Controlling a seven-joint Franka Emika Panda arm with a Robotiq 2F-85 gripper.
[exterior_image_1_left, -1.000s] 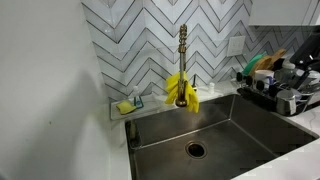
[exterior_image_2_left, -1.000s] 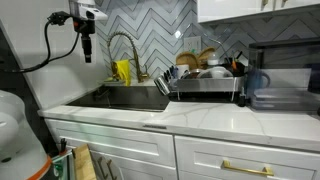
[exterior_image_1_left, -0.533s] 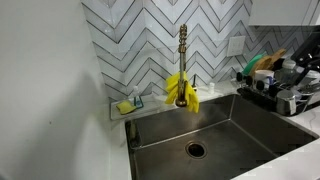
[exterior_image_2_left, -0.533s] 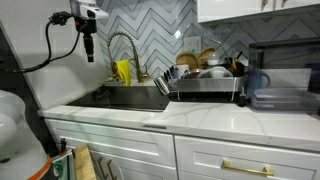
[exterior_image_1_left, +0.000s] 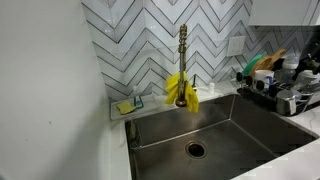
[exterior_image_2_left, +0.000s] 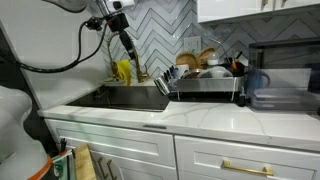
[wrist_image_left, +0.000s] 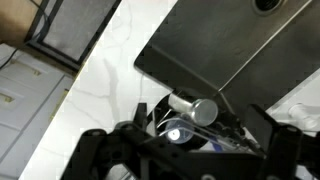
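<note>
1. The sink (exterior_image_1_left: 250, 125) is lying open from above, its floor broken only by the drain (exterior_image_1_left: 195, 150)
2. The faucet (exterior_image_1_left: 183, 45) is rising at the back rim, with a cloth (exterior_image_1_left: 181, 90) hanging on it and blocking the middle there
3. The dish rack (exterior_image_2_left: 205, 85) is crowding one side of the sink
4. The sponge tray (exterior_image_1_left: 127, 104) is filling the back corner by the wall
5. The front counter (exterior_image_2_left: 215, 118) is offering open room

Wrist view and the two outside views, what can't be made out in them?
End effector: too small in an exterior view to read its jaws; blurred in the wrist view.
Drain: cut by the wrist view's top edge.
Dish rack: cut by an exterior view's right edge.
</note>
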